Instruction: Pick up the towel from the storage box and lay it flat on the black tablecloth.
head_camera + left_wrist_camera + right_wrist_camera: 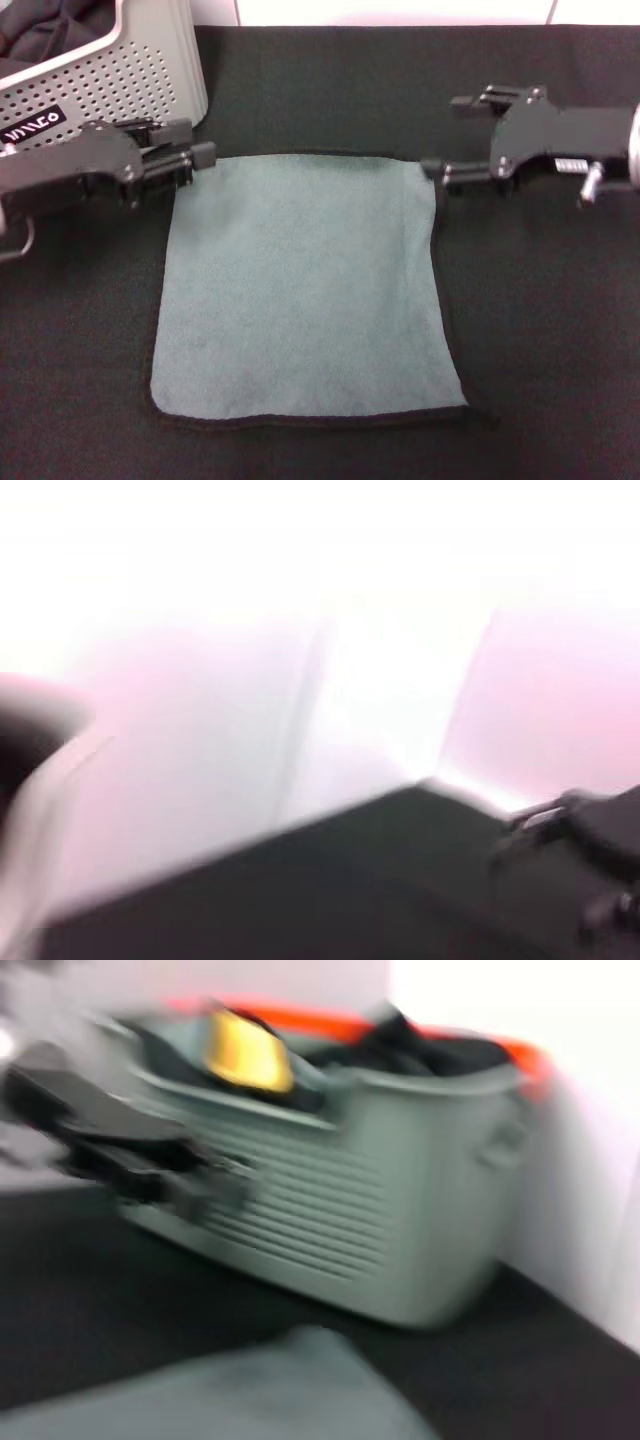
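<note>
A white wall backs the black tablecloth (560,340) covering my work surface. The towel (300,290) already lies flat on it, grey-green side up; I judge only withdrawal remains. My left gripper (200,155) is above its far-left corner and my right gripper (435,170) above its far-right corner; neither still pinches the hem. The storage box (120,75) stands far left, holding dark cloth, obstructing nothing.
</note>
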